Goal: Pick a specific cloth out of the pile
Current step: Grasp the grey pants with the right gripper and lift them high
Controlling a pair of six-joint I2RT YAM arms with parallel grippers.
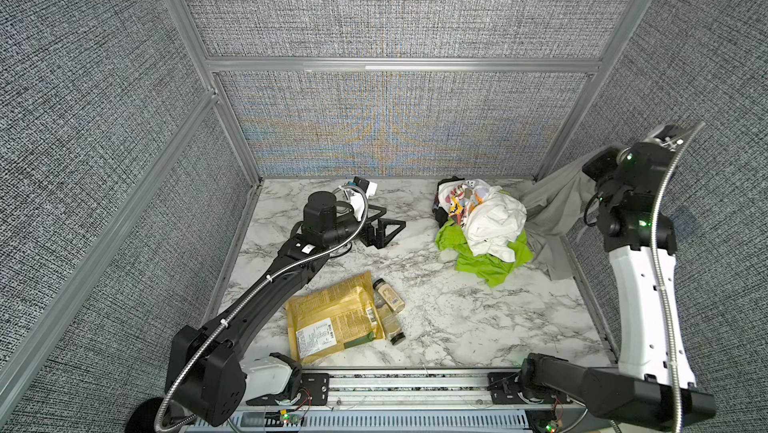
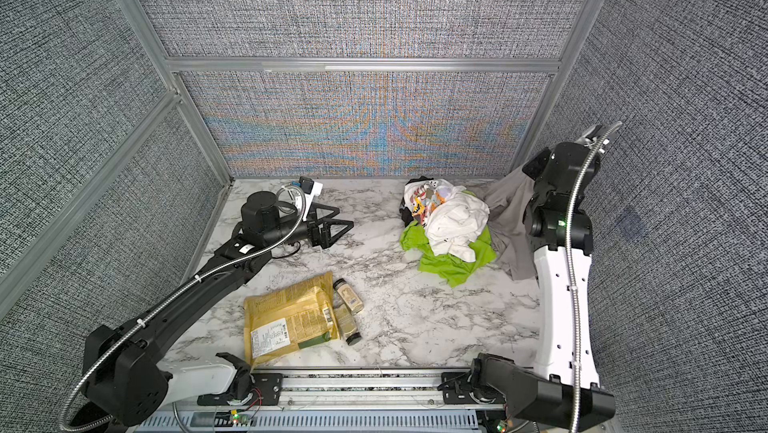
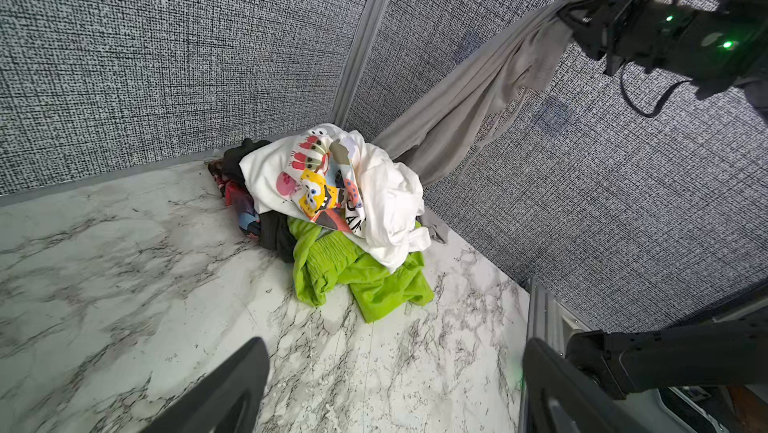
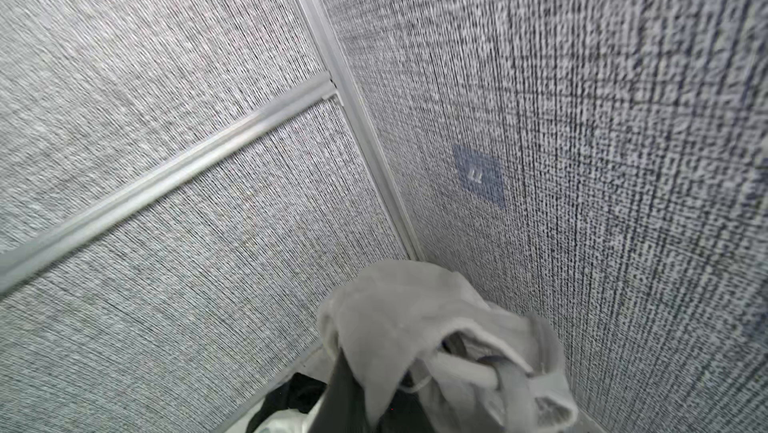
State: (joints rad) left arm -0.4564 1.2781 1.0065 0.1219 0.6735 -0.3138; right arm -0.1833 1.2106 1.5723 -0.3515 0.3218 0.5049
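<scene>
Though cluttered, marble table, woven walls

1. In both top views the whole table is overlooked from high in front.
2. From the left wrist the shared pile is seen low, nearer.
3. From the right wrist a wall corner is faced closely.
</scene>
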